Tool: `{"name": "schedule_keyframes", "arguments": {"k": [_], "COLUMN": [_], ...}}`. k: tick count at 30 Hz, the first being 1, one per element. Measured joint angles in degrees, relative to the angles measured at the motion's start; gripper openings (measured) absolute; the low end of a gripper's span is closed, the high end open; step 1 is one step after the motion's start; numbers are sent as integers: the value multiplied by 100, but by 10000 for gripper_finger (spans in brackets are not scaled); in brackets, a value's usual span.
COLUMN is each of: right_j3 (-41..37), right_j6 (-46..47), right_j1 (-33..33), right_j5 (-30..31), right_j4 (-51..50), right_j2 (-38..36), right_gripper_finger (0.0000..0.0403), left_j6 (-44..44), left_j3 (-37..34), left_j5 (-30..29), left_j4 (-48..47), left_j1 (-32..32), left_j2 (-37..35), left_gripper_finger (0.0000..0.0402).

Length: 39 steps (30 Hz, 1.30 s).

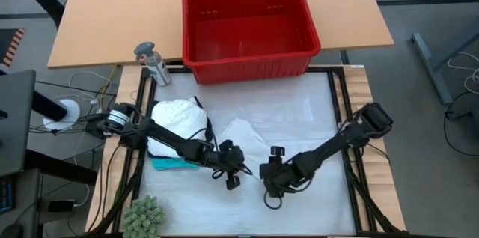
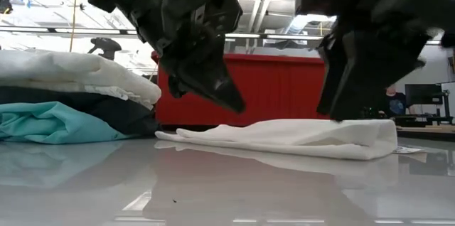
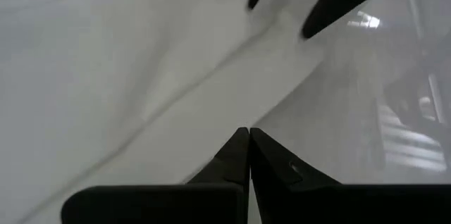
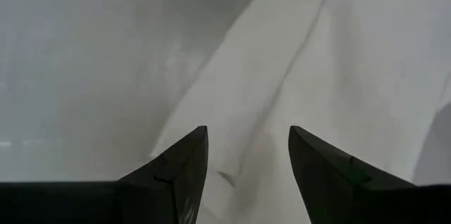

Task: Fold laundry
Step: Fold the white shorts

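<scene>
Left of the flat white cloth garment (image 1: 241, 135), a soft stack of folded white, black and teal laundry (image 1: 174, 129). Left gripper (image 1: 230, 172) pinched shut, empty, at the cloth's near edge; right gripper (image 1: 272, 177) just right, fingers spread, gripping nothing. Risk, as I judge it: limp fabric skids on the glossy tabletop (image 1: 314, 193), so the spread fingers close on air or bunch the fold.

Red basket (image 1: 247, 28), white garment (image 1: 243, 135), teal cloth (image 1: 166, 164).

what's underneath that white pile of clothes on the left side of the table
Under the white pile lies a black garment, and under that a teal one. Anything further inside the stack is covered.
</scene>
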Motion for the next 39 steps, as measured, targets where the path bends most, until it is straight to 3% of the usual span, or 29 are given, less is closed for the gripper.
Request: {"name": "schedule_keyframes", "arguments": {"k": [10,15,28,31,39], "right_j3": [0,-40,-453,-453,-453], "right_j6": [0,2,304,304,196], "right_j1": [-194,-191,-272,-272,-301], "right_j5": [-105,-104,-123,-123,-123], "right_j4": [-71,-20,79,96,30], "right_j2": [-8,-8,-8,-8,-8], "right_gripper_finger": [198,178,172,148,40], "left_j6": [-25,33,81,81,77], "left_j3": [-416,-418,-420,-420,-418], "left_j5": [-297,-291,-299,-341,-444], "left_j4": [789,826,798,798,800], "left_j1": [37,39,39,39,39], "left_j2": [-4,-2,-2,-2,-2], "left_gripper_finger": [0,0,0,0,0]}}
